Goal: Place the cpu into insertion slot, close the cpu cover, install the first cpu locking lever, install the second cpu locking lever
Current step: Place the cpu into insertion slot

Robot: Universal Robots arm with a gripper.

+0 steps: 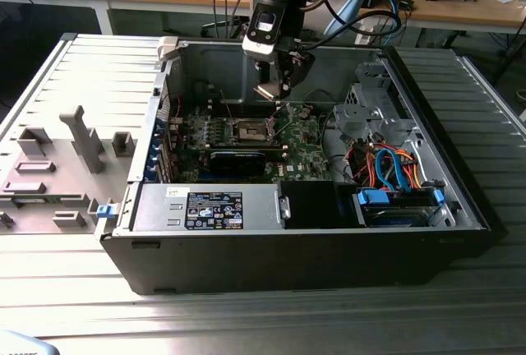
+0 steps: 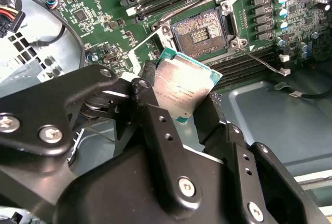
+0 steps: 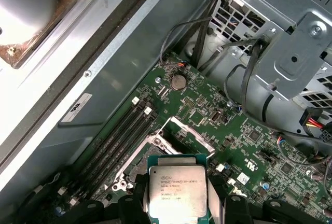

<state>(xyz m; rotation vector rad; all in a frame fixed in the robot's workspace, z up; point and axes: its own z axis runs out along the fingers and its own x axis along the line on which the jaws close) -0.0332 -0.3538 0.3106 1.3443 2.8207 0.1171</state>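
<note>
**Cpu [image 2: 182, 86] pinched in gripper [image 2: 179, 107], held over open insertion slot [image 2: 199, 35]**

Tool: the two black fingers [image 2: 155, 125] are closed in on the cpu, one on each of two opposite edges. The gap btwn them equals the chip's width, no wider. They touch nothing else.

Orientation: the chip is square, so there's no long axis to speak of. Its silvery metal face is turned toward both wrist cams, w/ a green rim showing round it. In the second wrist view one corner points toward the insertion slot. The chip's edges sit skewed vs the socket's edges, i.e. not squared up w/ it. It looks tilted rather than flat to the green circuit board [image 1: 306, 148].

Position vs tool: the cpu sits right at the fingertips, and most of its face shows beyond them on the slot side.

In the exterior view the gripper hangs inside the open computer case [image 1: 329, 256], near the back wall. It is above the slot and a bit to the exterior view's right of it. The chip is clear of the board, not seated.

The slot is empty, w/ its dark pin field bare. The cpu cover [image 3: 193, 135] is swung up off the slot at one edge. One thin wire locking lever [image 2: 265, 62] sticks out sideways from a slot corner.
</note>
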